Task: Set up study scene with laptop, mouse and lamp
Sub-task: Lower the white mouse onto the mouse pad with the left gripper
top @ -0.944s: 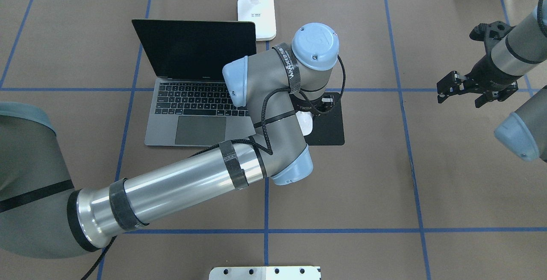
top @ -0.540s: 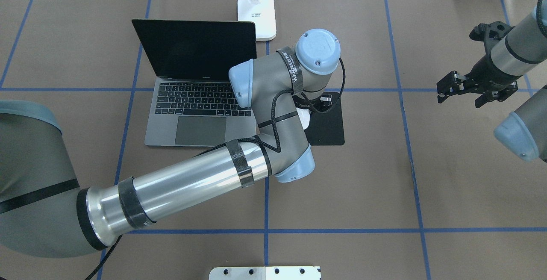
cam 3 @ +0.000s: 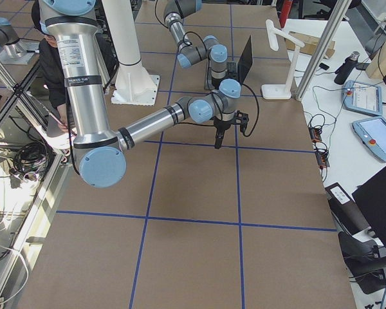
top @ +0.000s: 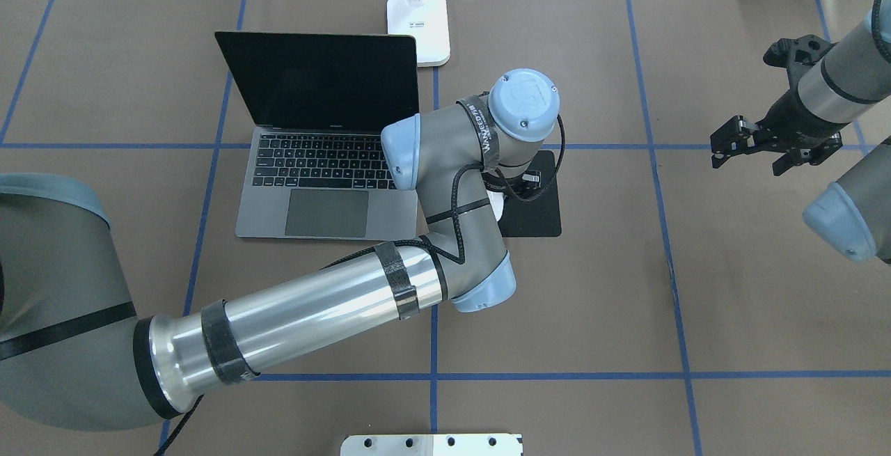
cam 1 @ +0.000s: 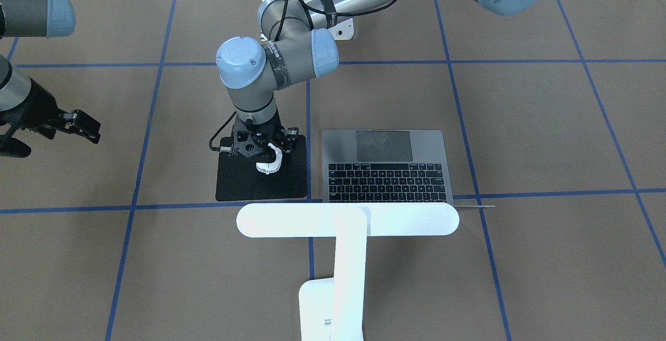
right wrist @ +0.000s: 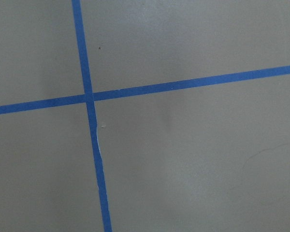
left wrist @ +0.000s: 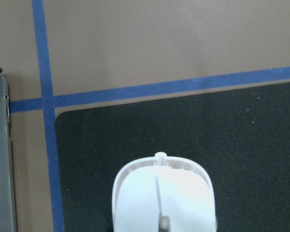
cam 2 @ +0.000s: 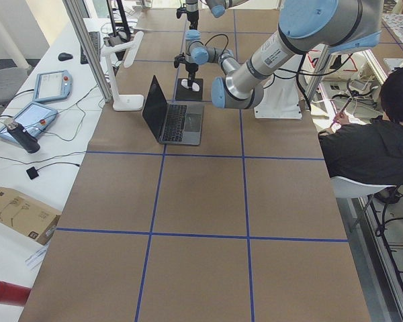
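Open laptop (top: pixel 313 184) at left, lamp (top: pixel 418 24) just behind its far right corner. Right of it, the left claw (cam 1: pixel 266 160) is clamped on the mouse (cam 1: pixel 270 166) over the black pad (top: pixel 539 218); far right, the right claw (top: pixel 757 151) hangs, fingers apart.

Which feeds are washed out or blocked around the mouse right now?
Front-facing view: the lamp is blown out to flat white; the mouse at the left gripper reads clearly. Left wrist view: mouse overexposed and cropped at the bottom edge, black pad grain sharp. Overhead view: the left arm hides nearly all of the mouse.
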`<state>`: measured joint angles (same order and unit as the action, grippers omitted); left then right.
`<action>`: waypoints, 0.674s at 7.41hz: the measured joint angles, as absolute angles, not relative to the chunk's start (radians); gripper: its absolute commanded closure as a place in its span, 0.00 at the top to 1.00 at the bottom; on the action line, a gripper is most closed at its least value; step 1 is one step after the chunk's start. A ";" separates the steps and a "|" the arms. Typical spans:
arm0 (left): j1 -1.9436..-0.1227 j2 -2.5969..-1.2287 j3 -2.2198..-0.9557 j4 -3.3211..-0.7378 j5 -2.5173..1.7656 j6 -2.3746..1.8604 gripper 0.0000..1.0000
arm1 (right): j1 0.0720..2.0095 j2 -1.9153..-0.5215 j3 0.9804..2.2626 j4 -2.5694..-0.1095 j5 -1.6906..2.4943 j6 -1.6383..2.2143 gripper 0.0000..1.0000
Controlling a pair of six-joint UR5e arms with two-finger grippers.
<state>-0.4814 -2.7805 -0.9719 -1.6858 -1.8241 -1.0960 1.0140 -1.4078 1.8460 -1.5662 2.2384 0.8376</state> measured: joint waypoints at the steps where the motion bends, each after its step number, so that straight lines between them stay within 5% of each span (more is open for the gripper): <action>1: -0.475 -2.781 -0.971 -1.686 -1.824 -1.097 0.07 | 1.014 -1.407 1.843 -1.566 2.239 0.838 1.00; 3: -0.469 -2.781 -0.970 -1.686 -1.824 -1.101 0.74 | 1.014 -1.407 1.841 -1.566 2.240 0.838 1.00; 5: -0.468 -2.780 -0.966 -1.686 -1.824 -1.103 0.92 | 1.014 -1.406 1.840 -1.566 2.240 0.837 1.00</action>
